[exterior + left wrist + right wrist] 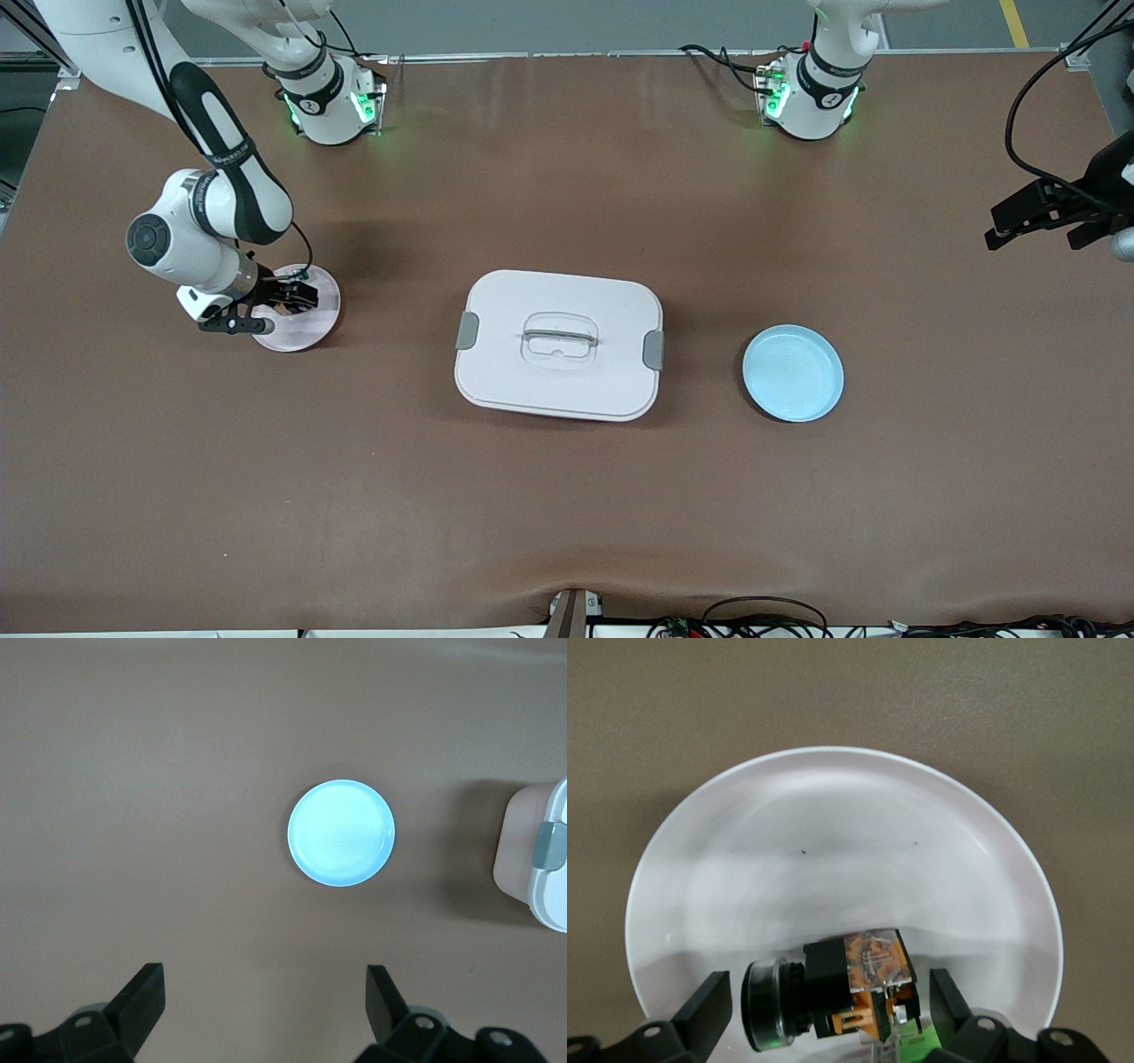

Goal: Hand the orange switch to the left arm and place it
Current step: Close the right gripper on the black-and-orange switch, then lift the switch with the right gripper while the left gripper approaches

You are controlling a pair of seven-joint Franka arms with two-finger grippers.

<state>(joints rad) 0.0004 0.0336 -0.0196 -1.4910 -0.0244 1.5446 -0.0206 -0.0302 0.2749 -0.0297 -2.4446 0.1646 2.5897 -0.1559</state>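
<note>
Fingers of the right gripper (824, 1014) stand spread to either side of the orange switch (833, 992), which lies on its side in the pink plate (321, 315) at the right arm's end of the table; contact is not evident, so the grasp appears not yet made. Toward mid-table sits the box (558, 344), with the blue plate (793, 372) beside it toward the left arm's end. Fingers of the left gripper (266, 1001) are also spread and empty; that arm waits high over its end of the table. Judged progress: early. Pickup, handover clear of the box, and placement all remain.
</note>
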